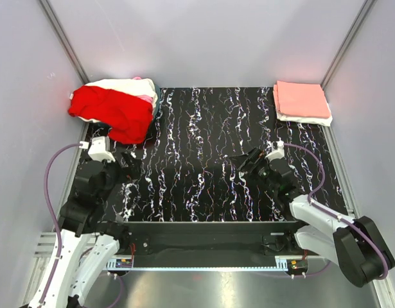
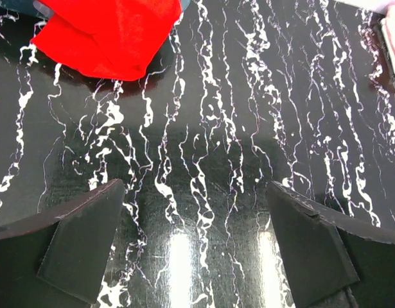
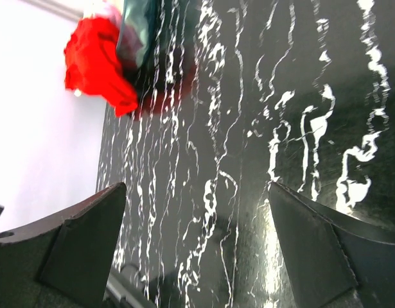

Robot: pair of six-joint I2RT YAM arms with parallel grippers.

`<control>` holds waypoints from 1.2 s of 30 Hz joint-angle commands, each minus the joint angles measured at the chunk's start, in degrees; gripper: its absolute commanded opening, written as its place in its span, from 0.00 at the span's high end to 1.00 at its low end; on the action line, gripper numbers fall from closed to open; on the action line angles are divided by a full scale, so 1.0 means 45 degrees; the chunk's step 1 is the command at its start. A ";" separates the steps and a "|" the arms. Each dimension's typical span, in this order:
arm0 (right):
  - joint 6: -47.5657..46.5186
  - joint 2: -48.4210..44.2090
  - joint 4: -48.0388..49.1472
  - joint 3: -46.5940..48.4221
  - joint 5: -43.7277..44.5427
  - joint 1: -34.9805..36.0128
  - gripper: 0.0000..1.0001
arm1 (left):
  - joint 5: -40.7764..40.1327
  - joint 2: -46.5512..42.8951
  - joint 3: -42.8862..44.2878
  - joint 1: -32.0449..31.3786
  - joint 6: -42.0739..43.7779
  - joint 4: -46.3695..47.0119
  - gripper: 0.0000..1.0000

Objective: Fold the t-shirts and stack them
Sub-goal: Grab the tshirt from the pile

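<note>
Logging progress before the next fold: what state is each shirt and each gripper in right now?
red t-shirt: unfolded, crumpled on top of the far-left heap.
cream-white shirt: unfolded, lying under the red one in that heap.
salmon-pink shirt: folded, on top of the far-right stack.
white shirt: folded, at the bottom of that stack.
left gripper: open, holding nothing.
right gripper: open, holding nothing.

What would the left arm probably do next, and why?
Probably the left claw should reach forward and take hold of the red t-shirt. The claw is open and empty, and that shirt lies crumpled just ahead of it, still unfolded. A folded stack already sits at the far right corner.
</note>
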 commanded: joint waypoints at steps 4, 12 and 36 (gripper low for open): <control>0.0117 0.0423 0.0348 0.0372 0.0273 0.0062 0.00 | 0.0404 0.1745 0.1337 0.0018 0.0257 -0.0640 0.01; -0.0177 0.2043 0.2028 0.0411 -0.2658 0.0062 0.11 | -0.1254 0.1843 0.0907 0.0037 -0.0212 -0.0407 0.01; -0.0587 0.5737 0.1482 0.2716 -0.6429 0.0042 0.07 | 0.0247 1.2777 0.1825 0.2653 -0.0506 0.8184 0.01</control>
